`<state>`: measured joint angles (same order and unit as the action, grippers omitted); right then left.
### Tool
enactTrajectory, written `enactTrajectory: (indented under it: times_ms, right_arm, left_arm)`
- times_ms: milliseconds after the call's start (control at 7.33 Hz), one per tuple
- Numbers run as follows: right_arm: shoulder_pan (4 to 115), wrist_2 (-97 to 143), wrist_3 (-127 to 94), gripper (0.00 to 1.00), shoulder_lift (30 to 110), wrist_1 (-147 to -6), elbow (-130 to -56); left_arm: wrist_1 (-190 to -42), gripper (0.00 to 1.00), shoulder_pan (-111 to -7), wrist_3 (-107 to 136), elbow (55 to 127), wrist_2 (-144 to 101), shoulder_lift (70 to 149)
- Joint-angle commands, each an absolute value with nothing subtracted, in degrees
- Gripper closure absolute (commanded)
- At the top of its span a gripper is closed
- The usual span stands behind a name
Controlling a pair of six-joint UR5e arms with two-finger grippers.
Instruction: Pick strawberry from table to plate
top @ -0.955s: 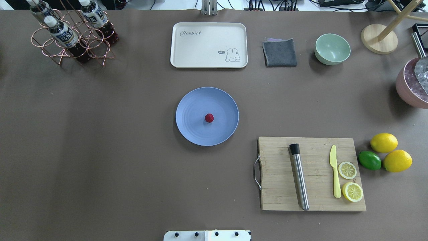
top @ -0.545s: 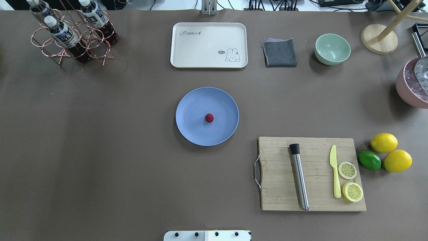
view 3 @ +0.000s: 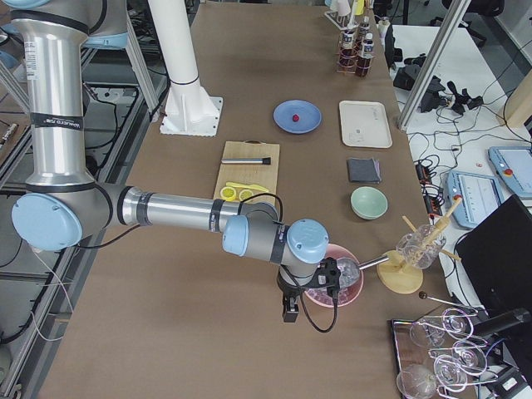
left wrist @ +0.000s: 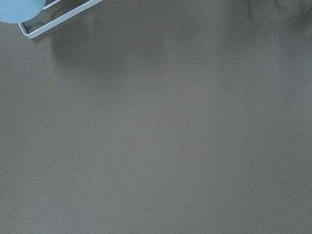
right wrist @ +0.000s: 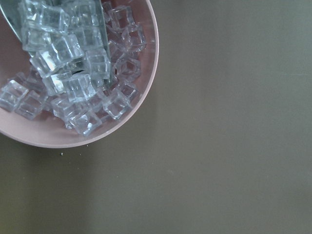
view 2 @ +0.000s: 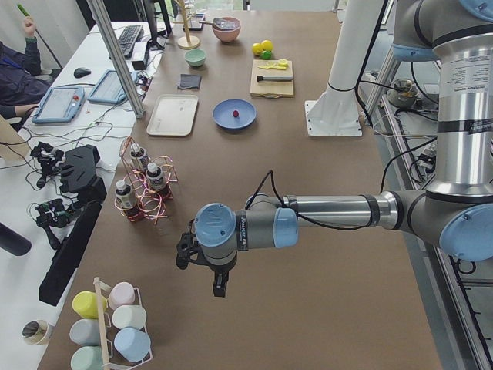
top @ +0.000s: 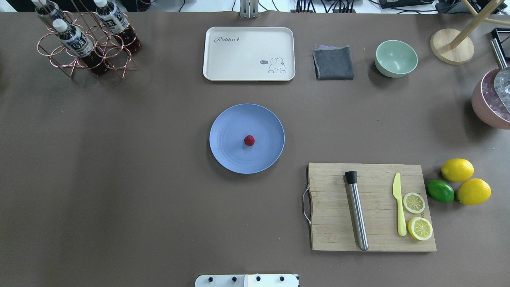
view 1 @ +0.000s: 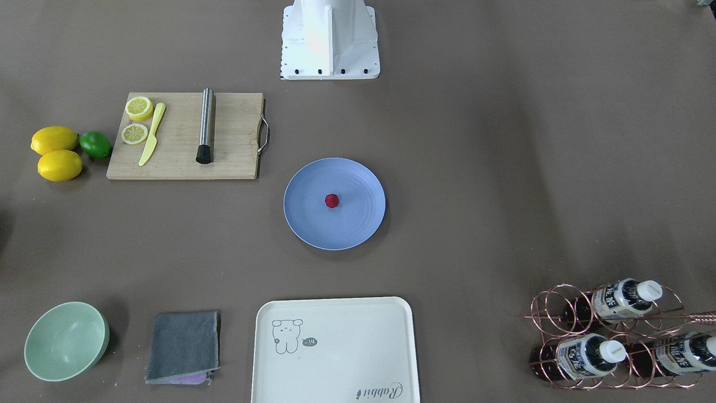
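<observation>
The small dark red strawberry (top: 249, 140) (view 1: 332, 200) lies at the middle of the round blue plate (top: 229, 123) (view 1: 361, 182), which rests on the brown table (top: 119, 179). No gripper shows in the overhead or front views. In the exterior left view my left gripper (view 2: 219, 287) hangs over the table's near end, far from the plate (view 2: 223, 118). In the exterior right view my right gripper (view 3: 291, 312) hangs beside a pink bowl of ice, far from the plate (view 3: 308, 109). Whether either gripper is open or shut I cannot tell.
A cutting board (top: 330, 207) carries a steel muddler, a yellow knife and lemon halves; two lemons and a lime (top: 440, 191) lie to its right. Along the far edge stand a cream tray (top: 239, 56), grey cloth (top: 333, 63), green bowl (top: 396, 58) and bottle rack (top: 85, 40). The pink ice bowl (right wrist: 141, 97) fills the right wrist view's top left.
</observation>
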<state>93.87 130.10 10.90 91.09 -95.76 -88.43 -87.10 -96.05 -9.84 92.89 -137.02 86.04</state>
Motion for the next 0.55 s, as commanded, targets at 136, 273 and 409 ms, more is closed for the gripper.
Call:
enactTrajectory:
  times_ms: [136, 273, 409]
  right_arm:
    - [93.9, 130.2, 10.9, 0.00, 91.1, -95.7, -88.5]
    - [93.9, 130.2, 10.9, 0.00, 91.1, -95.7, -88.5]
    - [93.9, 130.2, 10.9, 0.00, 91.1, -95.6, -88.8]
  left_arm:
    - [-87.0, 0.02, -96.1, -9.8, 92.9, -137.1, 86.0]
    - [-87.0, 0.02, -96.1, -9.8, 92.8, -137.0, 86.0]
    - [-87.0, 0.02, -96.1, -9.8, 92.8, -137.0, 86.0]
